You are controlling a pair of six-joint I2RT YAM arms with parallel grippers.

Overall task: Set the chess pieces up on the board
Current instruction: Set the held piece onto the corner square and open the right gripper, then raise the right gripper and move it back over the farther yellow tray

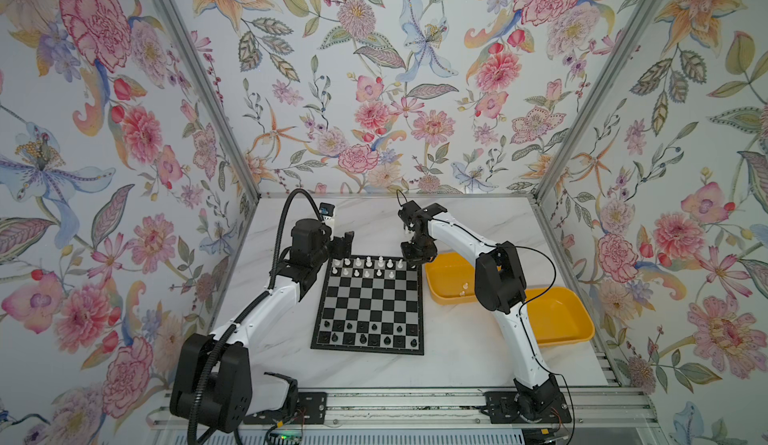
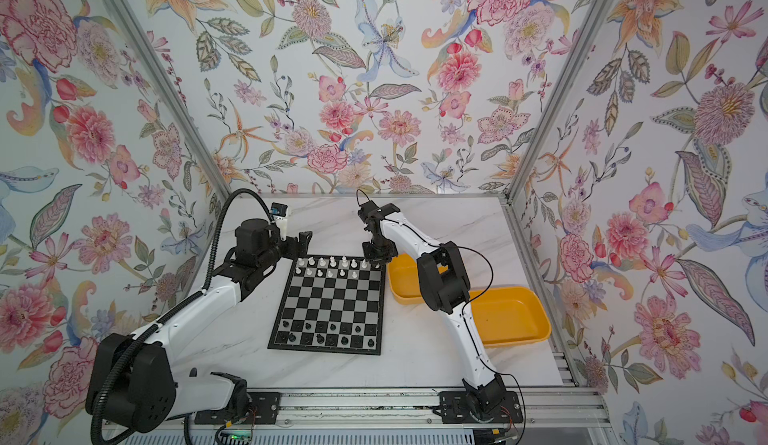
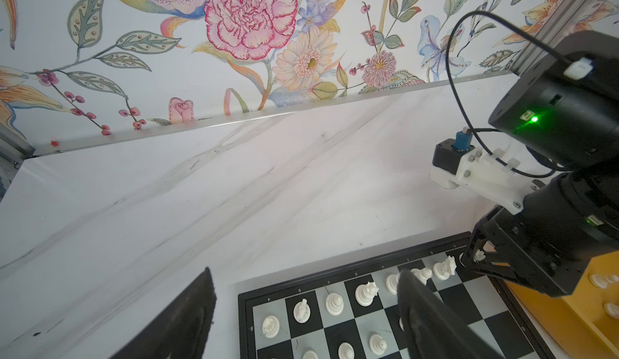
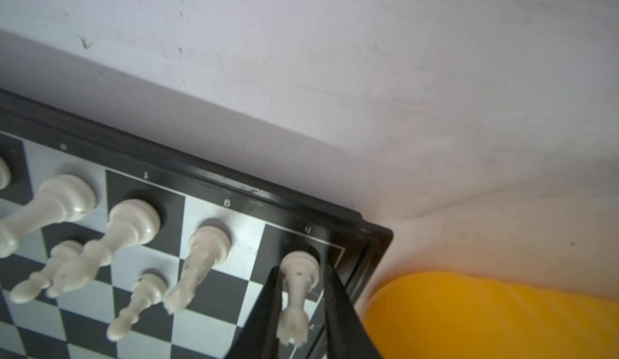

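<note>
**Almost done: 2 white pawns left in the tub**

In both top views the board point(image 1: 370, 303) sits mid-frame on the table point(image 1: 457, 360). The black chess pieces point(image 1: 362, 333) are in its 2 lower rows. They look all there, but they're too small to count for sure. White pcs point(image 1: 368, 262) fill the top row. The row under it has abt 6 pawns, w/ gaps at its right end.

The white rook point(image 4: 298, 290) stands on the board's top right corner square. The right gripper point(image 4: 303, 270) is down over it, w/ a finger point(image 4: 338, 310) on each side. A thin gap shows by one finger, so the jaws look a bit apart, not pinching.

The left gripper point(image 3: 304, 270) hovers by the board's top left corner. Its jaws are wide apart w/ nothing in them.

Left to do, I think: 2 white pawns point(image 1: 465, 285) lie in the yellow tub point(image 1: 446, 276), right of the board. They go in the gaps.
</note>
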